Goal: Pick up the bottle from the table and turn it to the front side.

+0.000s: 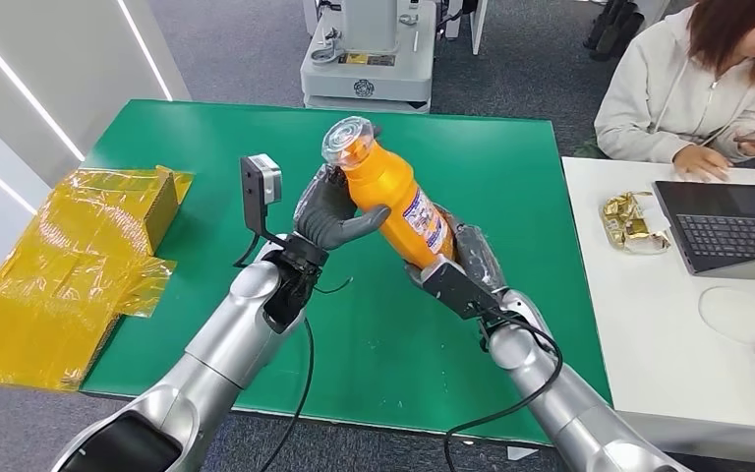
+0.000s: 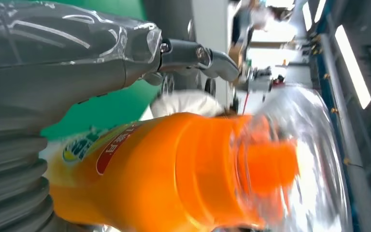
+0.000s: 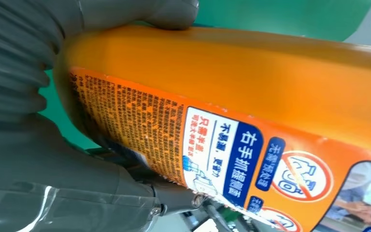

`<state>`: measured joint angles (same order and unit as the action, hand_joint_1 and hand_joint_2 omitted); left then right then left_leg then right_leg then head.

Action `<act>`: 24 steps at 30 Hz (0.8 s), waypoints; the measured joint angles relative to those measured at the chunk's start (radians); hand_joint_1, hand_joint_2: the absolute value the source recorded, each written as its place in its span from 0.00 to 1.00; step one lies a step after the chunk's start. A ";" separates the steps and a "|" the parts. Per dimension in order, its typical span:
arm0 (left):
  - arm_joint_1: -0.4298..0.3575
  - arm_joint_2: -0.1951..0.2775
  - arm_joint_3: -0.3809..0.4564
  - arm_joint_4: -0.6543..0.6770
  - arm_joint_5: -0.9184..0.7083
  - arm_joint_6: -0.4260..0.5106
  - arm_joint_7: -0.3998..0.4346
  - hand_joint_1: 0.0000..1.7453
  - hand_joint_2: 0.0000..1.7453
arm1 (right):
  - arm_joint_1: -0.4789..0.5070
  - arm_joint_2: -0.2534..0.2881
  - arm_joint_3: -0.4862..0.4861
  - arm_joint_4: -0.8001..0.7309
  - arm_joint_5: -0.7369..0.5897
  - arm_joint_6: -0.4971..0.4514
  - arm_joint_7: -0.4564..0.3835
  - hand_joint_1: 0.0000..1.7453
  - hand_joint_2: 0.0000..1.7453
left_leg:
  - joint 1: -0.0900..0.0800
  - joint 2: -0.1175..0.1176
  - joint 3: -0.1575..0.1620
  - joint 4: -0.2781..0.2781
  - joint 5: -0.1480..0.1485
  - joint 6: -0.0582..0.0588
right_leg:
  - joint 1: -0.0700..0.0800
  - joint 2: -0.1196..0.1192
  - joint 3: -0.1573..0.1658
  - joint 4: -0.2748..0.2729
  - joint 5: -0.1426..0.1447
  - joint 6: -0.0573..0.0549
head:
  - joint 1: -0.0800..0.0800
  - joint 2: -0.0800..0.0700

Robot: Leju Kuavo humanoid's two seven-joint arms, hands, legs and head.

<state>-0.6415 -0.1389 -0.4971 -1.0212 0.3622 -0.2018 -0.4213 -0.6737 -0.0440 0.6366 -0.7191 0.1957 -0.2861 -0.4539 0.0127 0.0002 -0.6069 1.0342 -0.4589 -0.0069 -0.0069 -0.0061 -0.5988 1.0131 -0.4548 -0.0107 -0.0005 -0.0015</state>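
Aloft, glossy orange bottle (image 1: 393,192); both hands grip.

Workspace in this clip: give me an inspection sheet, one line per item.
Surface: green table, bare around the arms.
Job's things: orange bottle lifted off the table, tilted, clear cap up, printed label toward the camera.
Clutter: yellow film-wrapped boxes at the table's left edge.
Hands: right hand grips the bottle's base; left hand holds its upper body.
Cables: black cables hang from both arms.
Surroundings: person seated at a white desk with a laptop.
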 joint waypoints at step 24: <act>0.019 -0.025 0.003 0.027 0.298 -0.182 0.190 1.00 1.00 | 0.103 -0.039 -0.004 -0.095 -0.017 -0.026 0.032 1.00 1.00 | 0.000 0.000 0.000 0.000 0.000 0.000 | 0.000 0.001 -0.001 0.000 0.000 0.000 | 0.000 0.000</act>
<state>-0.6223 -0.1641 -0.4945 -0.9937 0.6601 -0.3838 -0.2311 -0.5703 -0.0825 0.6328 -0.8145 0.1782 -0.3125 -0.4214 0.0126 0.0007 -0.6068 1.0344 -0.4590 -0.0068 -0.0070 -0.0055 -0.5993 1.0127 -0.4548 -0.0106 -0.0005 -0.0015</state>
